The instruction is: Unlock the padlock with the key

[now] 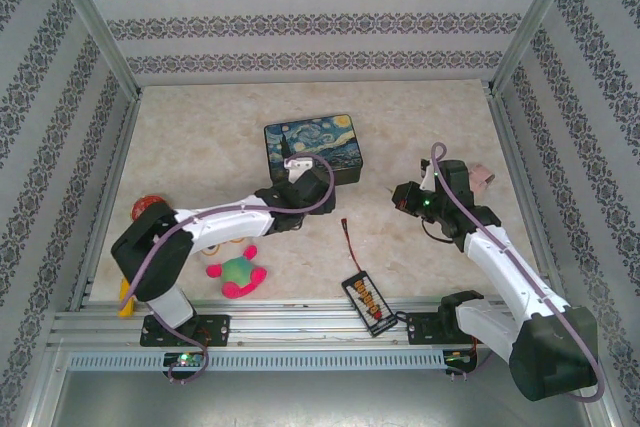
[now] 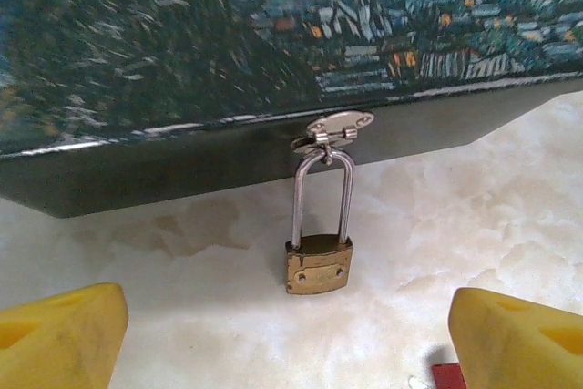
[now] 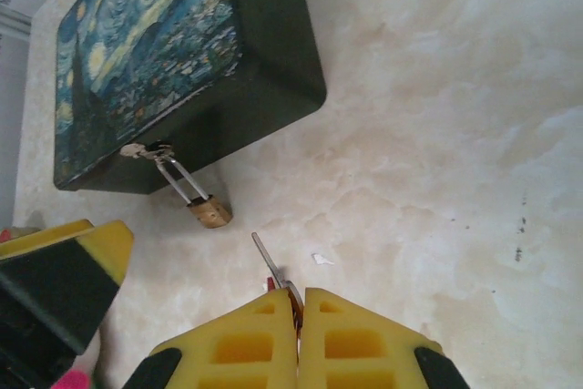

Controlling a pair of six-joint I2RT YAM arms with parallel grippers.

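The small brass padlock hangs by its long silver shackle from the clasp of the painted tin box, with its body resting on the table. My left gripper is open just in front of it, its yellow fingers standing wide on either side. In the right wrist view the padlock lies up and to the left of the thin silvery key. My right gripper is shut on the key's head, and the blade points toward the padlock, a short gap away.
A red-and-black wire with a black connector board lies near the front edge between the arms. A pink-and-green plush toy sits front left and a red object lies by the left wall. A metal frame bounds the table.
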